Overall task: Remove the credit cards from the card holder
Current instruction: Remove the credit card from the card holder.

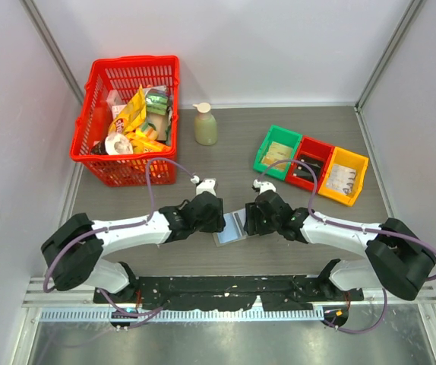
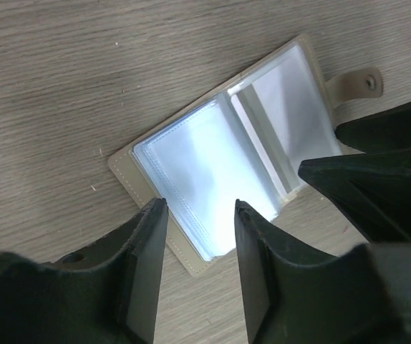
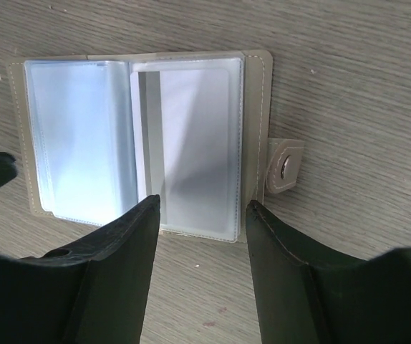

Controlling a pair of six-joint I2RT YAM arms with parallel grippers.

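Card holder (image 1: pixel 230 230) seemingly beneath end effectors (image 2: pixel 200 215) (image 3: pixel 202 208)

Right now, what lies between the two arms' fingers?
The card holder, lying open and flat, as the top view shows.

Grey table (image 1: pixel 225 163), open card holder (image 1: pixel 230 228), red basket (image 1: pixel 134 60), bottle (image 1: pixel 205 125), bins (image 1: pixel 318 143)
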